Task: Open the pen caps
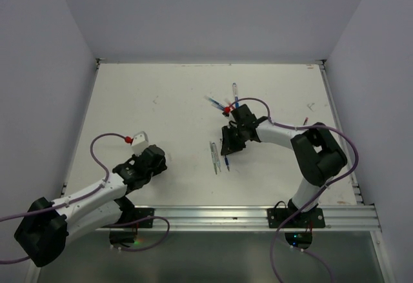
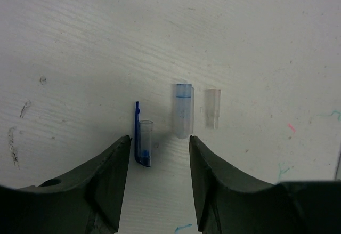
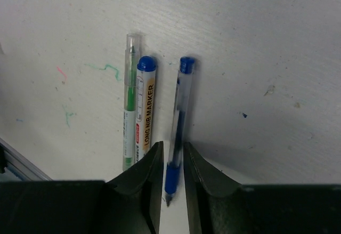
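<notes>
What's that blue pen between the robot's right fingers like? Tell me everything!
The blue pen is thin, with a clear plastic barrel, blue ink inside, a blue end and a blue grip. Its point is bare. It lies flat on the white table, point toward the camera, between the right gripper's fingers; whether they pinch it is unclear. A marker lies beside it, apart.

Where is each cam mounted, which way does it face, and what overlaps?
Top external: fixed above and behind the bases, looking down over the table; both arms, left gripper and right gripper show.
Left wrist: on the left arm's wrist, facing down past its own fingers at three loose caps.
Right wrist: on the right arm's wrist, facing down; its fingers flank a blue pen, with a marker and green pen beside it.
Shared: top external and right wrist both show that blue pen.
</notes>
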Action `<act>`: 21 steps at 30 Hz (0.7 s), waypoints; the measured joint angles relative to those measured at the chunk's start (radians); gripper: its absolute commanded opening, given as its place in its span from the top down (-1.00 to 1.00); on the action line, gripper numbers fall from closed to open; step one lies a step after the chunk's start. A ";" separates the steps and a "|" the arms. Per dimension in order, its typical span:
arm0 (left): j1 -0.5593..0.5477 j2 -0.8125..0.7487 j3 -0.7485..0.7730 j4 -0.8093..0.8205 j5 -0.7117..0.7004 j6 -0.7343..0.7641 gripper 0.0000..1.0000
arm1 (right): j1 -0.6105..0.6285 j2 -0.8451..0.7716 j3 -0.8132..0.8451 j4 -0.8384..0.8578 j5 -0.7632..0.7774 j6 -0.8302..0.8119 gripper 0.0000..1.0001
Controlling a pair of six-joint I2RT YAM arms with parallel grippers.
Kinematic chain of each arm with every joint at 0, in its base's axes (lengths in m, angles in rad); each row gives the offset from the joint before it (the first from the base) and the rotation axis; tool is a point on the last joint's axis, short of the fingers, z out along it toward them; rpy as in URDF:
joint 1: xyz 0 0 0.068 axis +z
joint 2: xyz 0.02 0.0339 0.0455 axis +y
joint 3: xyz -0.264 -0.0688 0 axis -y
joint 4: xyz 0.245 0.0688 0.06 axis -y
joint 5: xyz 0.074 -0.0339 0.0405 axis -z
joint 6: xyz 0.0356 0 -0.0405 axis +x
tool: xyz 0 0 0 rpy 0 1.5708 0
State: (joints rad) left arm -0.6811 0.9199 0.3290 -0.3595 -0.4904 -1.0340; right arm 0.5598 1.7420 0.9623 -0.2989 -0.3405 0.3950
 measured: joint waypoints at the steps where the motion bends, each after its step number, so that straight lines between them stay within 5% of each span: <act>1: 0.000 -0.016 0.000 -0.002 -0.001 0.000 -0.04 | 0.003 0.000 0.000 0.000 -0.001 0.000 0.46; 13: 0.000 -0.212 0.000 -0.040 -0.019 0.015 -0.10 | 0.021 0.019 0.054 -0.022 0.002 0.003 0.30; 21: 0.000 -0.251 0.000 -0.024 -0.011 0.097 -0.11 | -0.065 0.043 0.304 -0.120 0.046 -0.057 0.19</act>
State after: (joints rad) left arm -0.6811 0.6693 0.3294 -0.3840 -0.5014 -0.9375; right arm 0.4946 1.7855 1.2667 -0.4187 -0.2943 0.3382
